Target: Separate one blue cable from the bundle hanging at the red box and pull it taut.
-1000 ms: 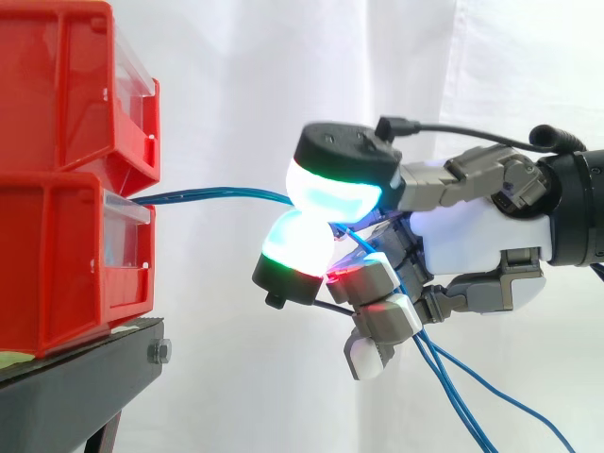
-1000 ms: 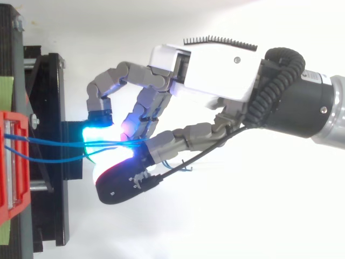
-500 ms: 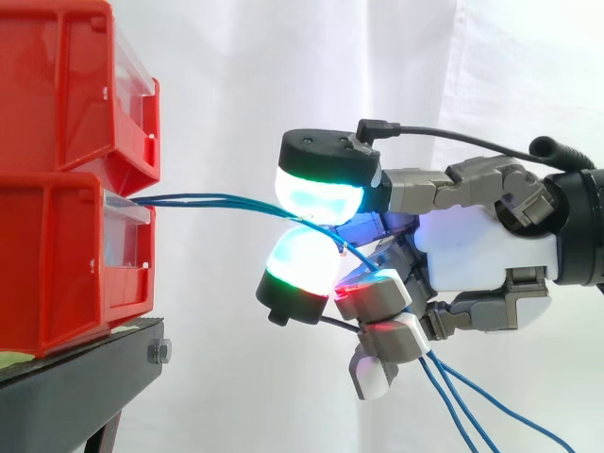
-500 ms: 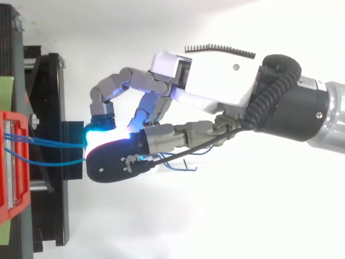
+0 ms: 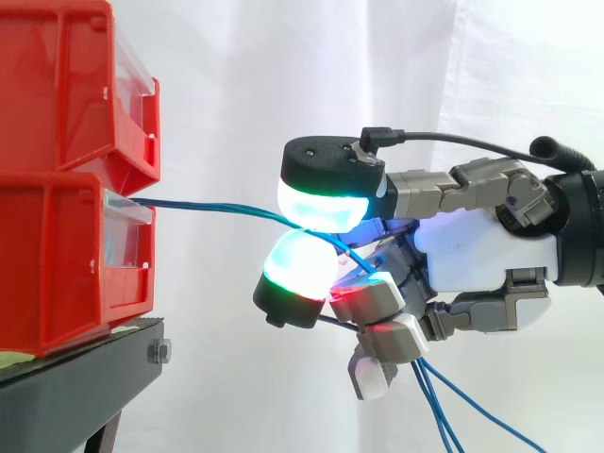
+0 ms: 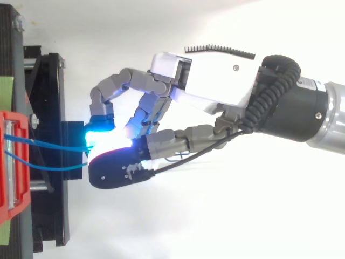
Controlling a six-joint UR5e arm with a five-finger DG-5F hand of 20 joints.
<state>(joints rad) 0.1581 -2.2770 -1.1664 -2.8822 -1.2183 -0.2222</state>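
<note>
Thin blue cables point(image 5: 222, 208) run out of the lower red box point(image 5: 71, 260) and stretch almost level to the right into my hand point(image 5: 477, 250). In the top view the blue cables point(image 6: 51, 156) leave the red box point(image 6: 13, 167) as two spread strands. Two glowing cyan pads point(image 5: 321, 203) press together on the cables, pinching them a short way from the box. Below the hand the loose blue cable ends point(image 5: 448, 415) hang down. The other fingers curl under the palm. I cannot tell how many strands lie in the pinch.
A second red box point(image 5: 75, 85) is stacked above the lower one. Both stand on a black stand point(image 5: 80, 377), seen from above as a black frame point(image 6: 51, 145). A white curtain hangs behind.
The pads have stayed closed on the cables. The strands from the box have drawn closer together and straighter. The hand has hardly shifted.
</note>
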